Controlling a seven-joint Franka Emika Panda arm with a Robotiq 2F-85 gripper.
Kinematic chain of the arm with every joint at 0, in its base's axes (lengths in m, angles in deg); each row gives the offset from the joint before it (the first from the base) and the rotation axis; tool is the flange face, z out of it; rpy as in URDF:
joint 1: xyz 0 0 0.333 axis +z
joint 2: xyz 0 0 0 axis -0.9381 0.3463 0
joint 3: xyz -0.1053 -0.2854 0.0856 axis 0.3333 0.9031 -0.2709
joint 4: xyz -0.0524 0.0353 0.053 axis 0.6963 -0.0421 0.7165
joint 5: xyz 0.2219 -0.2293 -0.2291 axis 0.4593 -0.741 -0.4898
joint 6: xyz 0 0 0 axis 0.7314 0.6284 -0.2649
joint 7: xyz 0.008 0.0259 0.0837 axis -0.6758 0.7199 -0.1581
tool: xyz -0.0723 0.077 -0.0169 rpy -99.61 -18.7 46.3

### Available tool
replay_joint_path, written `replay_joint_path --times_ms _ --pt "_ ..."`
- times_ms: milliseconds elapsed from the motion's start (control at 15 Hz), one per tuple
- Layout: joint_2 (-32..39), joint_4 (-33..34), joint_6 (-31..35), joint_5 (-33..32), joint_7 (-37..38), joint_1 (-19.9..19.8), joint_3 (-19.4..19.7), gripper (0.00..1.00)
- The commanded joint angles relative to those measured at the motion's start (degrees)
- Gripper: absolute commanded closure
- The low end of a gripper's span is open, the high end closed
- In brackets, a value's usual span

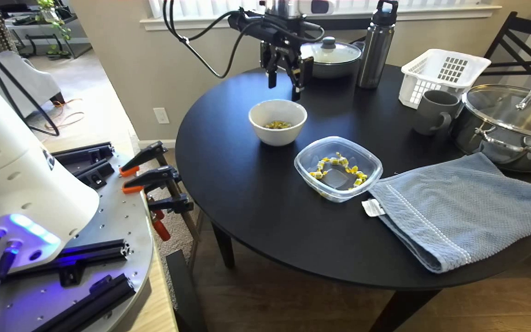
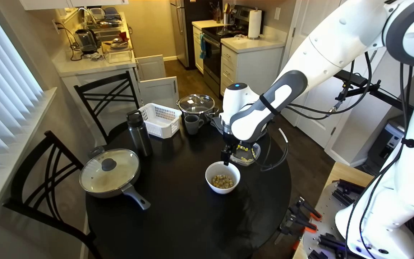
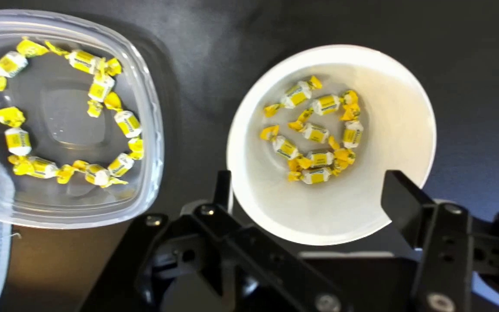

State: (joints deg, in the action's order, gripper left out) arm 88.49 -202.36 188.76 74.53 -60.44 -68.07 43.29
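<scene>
My gripper (image 3: pixel 308 184) stands open over the near side of a white bowl (image 3: pixel 241 125), its fingers spread wide with nothing between them. Inside that bowl lie several yellow-and-white wrapped candies (image 3: pixel 315 133). In an exterior view the gripper (image 1: pixel 285 88) hangs just above and behind the white bowl (image 1: pixel 277 135); whether a fingertip touches the rim I cannot tell. Beside the bowl is a clear plastic container (image 3: pixel 152 143) holding more wrapped candies (image 3: pixel 101 89), arranged loosely round its floor. In another exterior view, the arm partly hides the container (image 2: pixel 257 151).
A blue towel (image 1: pixel 459 212) lies against the container. Farther round the dark table (image 1: pixel 242 189) stand a lidded pan (image 2: pixel 109 172), a steel bottle (image 2: pixel 140 136), a white basket (image 2: pixel 160 120), a grey mug (image 1: pixel 433 115) and a lidded pot (image 1: pixel 510 133). Cables hang from the arm.
</scene>
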Motion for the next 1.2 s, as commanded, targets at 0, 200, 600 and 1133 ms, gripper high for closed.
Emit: replay_joint_path --times_ms 0,200,600,1133 --pt "-1.3 -1.4 0.8 -3.1 1.6 -1.6 4.6 0.00" --pt "0.6 -0.2 1.3 -4.2 3.7 -2.8 8.2 0.00" --pt "8.2 3.3 1.9 -6.5 10.6 -3.1 12.6 0.00" --pt "16.8 7.6 2.4 -6.5 12.0 -3.0 14.6 0.00"
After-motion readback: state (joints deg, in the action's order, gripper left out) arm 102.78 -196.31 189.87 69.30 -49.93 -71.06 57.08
